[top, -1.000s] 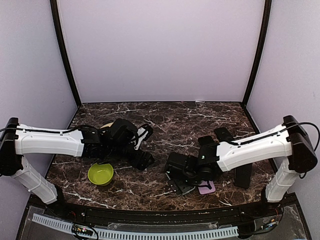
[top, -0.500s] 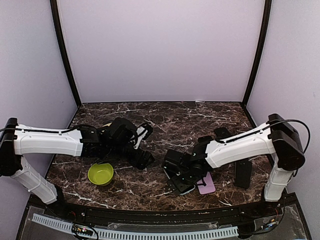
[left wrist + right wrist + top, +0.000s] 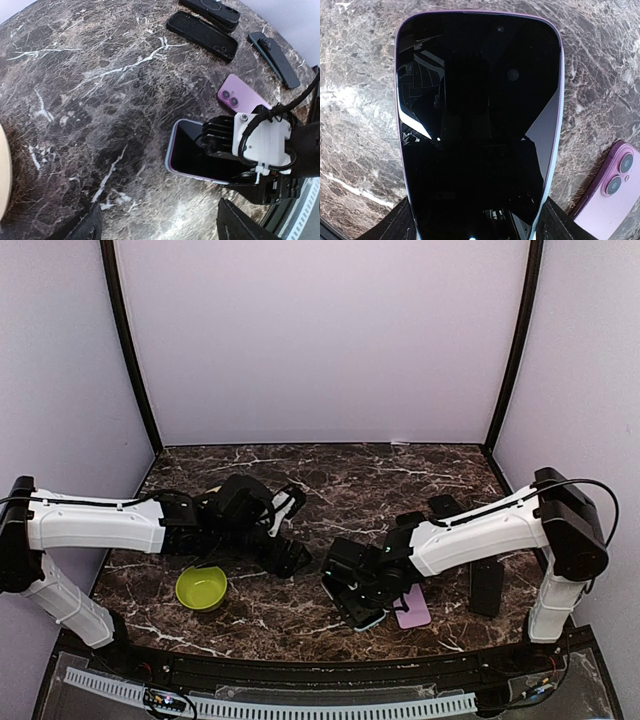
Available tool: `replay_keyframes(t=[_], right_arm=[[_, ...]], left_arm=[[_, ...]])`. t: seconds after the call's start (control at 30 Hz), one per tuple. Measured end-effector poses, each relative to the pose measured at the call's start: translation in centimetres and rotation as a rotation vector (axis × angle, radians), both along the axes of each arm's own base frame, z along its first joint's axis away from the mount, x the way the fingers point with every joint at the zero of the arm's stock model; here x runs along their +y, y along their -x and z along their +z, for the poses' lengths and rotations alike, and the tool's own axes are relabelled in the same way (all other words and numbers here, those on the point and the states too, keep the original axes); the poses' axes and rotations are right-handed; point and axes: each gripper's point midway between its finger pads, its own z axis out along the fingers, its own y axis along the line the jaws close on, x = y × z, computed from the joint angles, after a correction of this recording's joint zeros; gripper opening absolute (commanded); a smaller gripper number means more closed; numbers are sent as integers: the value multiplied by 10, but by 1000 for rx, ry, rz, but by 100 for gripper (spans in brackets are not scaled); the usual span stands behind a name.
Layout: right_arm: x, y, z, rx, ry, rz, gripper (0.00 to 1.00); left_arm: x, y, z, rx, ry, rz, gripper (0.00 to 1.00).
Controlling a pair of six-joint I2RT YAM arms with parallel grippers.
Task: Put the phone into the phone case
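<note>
The marble worktop (image 3: 400, 480) carries everything. Above it the left pincer (image 3: 160, 220) hangs released, jaws wide and holding nothing. The right pincer (image 3: 476, 216) straddles the black-screened phone (image 3: 477, 115), which lies face up near the front edge; whether it clamps, I cannot tell. A purple handset (image 3: 607, 197) lies just beside, 2 lenses up.

The overhead camera looks down from behind. Both wrist cameras face down on the lilac-edged black-screened phone (image 3: 192, 150) (image 3: 480, 125), the right seemingly nearest.
</note>
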Motion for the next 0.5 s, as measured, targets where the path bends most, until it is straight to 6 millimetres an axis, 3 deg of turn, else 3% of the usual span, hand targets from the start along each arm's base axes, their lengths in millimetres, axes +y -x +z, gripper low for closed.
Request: replay_keyframes(t=[0.17,0.3,0.4,0.5], right_arm=[[0,-1,3,-31,-31,3,34],[0,-3,10,-92,-86,19,33],[4,-9,34,-191,-168,31,32],[17,-13,73,-302,-281,42,31]], left_arm=[[-11,5,-7,45,131,17,88],[-11,13,-27,99,240,61,93],[-14,14,-27,114,340,85,94],[-25,10,-6,101,457,80,94]])
